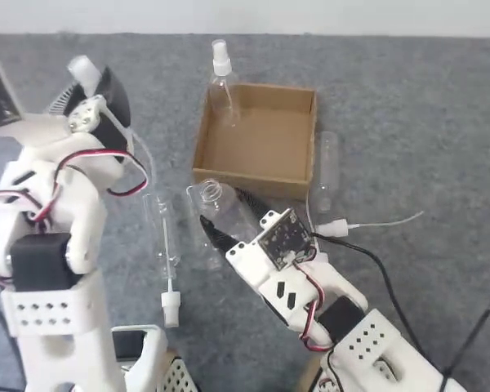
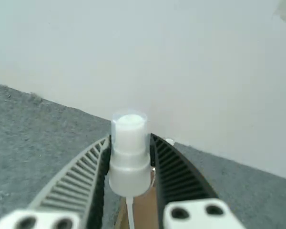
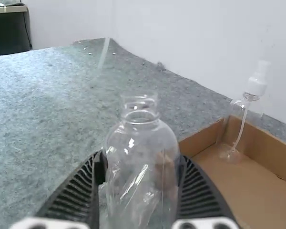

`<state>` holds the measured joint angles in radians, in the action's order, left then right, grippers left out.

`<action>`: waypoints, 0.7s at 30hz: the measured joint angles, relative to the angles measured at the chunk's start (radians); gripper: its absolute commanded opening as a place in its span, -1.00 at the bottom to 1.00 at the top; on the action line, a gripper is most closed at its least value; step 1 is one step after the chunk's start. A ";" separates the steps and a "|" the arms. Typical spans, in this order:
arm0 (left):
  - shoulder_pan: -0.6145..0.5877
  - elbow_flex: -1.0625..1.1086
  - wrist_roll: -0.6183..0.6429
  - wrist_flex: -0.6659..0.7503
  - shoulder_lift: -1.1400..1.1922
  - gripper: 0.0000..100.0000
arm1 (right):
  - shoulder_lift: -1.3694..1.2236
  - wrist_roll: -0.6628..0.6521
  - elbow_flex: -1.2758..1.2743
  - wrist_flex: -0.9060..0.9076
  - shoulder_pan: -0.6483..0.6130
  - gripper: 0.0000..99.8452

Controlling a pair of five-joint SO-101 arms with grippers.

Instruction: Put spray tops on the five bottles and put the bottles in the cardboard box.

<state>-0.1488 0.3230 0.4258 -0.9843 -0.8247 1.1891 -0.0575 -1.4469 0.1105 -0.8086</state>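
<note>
Cardboard box [image 1: 265, 135] is the reference, open side up on the grey mat.

- Left gripper [image 1: 87, 79] is raised well off the box's left side, jaws pinching a white spray top [image 1: 82, 70]. Left wrist view confirms it: the top [image 2: 129, 152] is clamped between both fingers of the gripper [image 2: 130, 143], dip tube hanging below it.
- Right gripper [image 1: 222, 208] is at the box's near wall, by the near-left corner. Its jaws are closed around an uncapped clear bottle [image 1: 215, 196], neck pointing toward the box. In the right wrist view the bottle [image 3: 140, 157] fills the gap between the fingers of the gripper [image 3: 140, 164], open mouth up (no top on it).
- Capped bottle [image 1: 222, 77] stands upright in the box's far-left corner, with a sprayer on it. Right wrist view shows it [image 3: 245, 109] inside the box [image 3: 257, 186].
- Bare bottle [image 1: 327, 167] lies on its side just beside the box's right wall.
- Loose spray top [image 1: 335, 227] lies on the mat near the box's near-right corner, tube trailing away from the box.
- Second lying bottle [image 1: 159, 224] is off the near-left corner, with another spray top [image 1: 171, 309] at its end. Its tube runs along or into that bottle (cannot tell which).
</note>
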 measured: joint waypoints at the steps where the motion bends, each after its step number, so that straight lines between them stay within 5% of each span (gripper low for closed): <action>1: 0.000 0.000 0.011 0.012 0.000 -0.98 | 0.000 0.000 0.000 0.000 0.000 -0.96; 21: 0.178 -0.083 0.046 0.026 -0.006 -0.98 | 0.000 0.000 -0.026 -0.002 -0.026 -0.96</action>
<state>0.0292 0.2401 0.4718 -0.9582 -0.8309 1.1891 -0.0575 -1.4730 0.1089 -0.8347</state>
